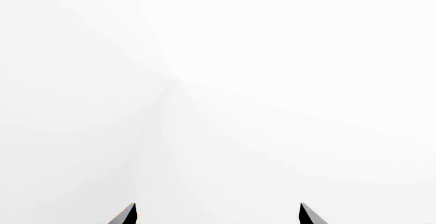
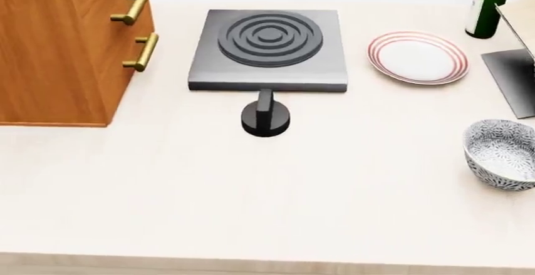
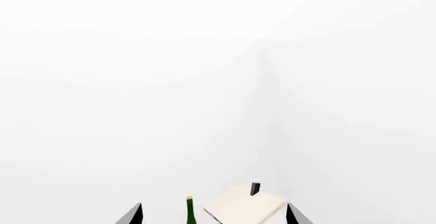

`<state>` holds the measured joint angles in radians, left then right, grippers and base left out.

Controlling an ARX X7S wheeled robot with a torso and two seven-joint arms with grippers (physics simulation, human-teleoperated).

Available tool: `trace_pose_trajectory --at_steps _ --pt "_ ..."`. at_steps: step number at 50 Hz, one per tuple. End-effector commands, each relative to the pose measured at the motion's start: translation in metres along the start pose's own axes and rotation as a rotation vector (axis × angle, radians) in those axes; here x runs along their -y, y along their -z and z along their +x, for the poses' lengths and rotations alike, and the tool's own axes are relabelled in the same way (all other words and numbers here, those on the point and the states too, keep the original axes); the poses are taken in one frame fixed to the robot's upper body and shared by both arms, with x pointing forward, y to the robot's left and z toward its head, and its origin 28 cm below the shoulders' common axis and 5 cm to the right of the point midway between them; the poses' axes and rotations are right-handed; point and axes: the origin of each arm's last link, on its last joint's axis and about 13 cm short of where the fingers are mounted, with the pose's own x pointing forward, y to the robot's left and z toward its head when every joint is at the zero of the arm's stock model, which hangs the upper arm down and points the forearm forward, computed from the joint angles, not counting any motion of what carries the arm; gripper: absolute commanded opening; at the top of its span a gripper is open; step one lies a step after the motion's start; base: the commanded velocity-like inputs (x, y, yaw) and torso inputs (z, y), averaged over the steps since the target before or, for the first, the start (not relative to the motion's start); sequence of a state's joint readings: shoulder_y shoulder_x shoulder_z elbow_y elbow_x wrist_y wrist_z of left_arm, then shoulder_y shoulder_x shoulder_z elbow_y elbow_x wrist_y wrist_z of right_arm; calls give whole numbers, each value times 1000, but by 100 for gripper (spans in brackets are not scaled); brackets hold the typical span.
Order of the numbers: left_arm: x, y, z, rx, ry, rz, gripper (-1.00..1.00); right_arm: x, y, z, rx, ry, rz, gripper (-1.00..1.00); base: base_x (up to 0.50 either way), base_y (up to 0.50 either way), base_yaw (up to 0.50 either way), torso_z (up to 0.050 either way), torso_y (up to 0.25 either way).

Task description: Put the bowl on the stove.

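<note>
The speckled bowl [image 2: 503,153] stands upright at the right edge of the head view, partly cut off by the frame. The dark-grey stove [image 2: 269,49] with its ring burner lies at the back centre of the table, nothing on it. Neither arm shows in the head view. In the left wrist view my left gripper [image 1: 218,215] is open, only its two fingertips [image 1: 128,215] visible against blank white. In the right wrist view my right gripper [image 3: 214,215] is open too, its tips wide apart with nothing between them.
A black round knob [image 2: 265,118] sits just in front of the stove. A wooden cabinet [image 2: 59,49] with brass handles stands at the left. A red-ringed plate [image 2: 417,57], a green bottle [image 2: 487,4] and a dark flat object [image 2: 513,77] are at the back right. The bottle [image 3: 190,211] shows in the right wrist view.
</note>
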<state>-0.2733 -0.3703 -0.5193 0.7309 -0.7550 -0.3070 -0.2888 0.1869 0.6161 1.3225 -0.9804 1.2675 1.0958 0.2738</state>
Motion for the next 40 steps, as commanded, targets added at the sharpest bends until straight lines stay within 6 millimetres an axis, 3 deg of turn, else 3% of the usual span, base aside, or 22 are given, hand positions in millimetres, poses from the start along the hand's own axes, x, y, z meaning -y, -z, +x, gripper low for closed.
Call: trace_pose_trajectory --at_steps 1,17,40 --pt "0 2 -1 -10 4 2 100 -3 5 1 -17 -18 2 100 0 500 0 0 0" --pt "1 3 -1 -16 10 -3 100 -6 8 2 -23 -44 -10 100 0 500 0 0 0" --pt "1 4 -2 -21 13 -4 100 -10 10 -1 -27 -107 -14 100 31 2 0 0 0"
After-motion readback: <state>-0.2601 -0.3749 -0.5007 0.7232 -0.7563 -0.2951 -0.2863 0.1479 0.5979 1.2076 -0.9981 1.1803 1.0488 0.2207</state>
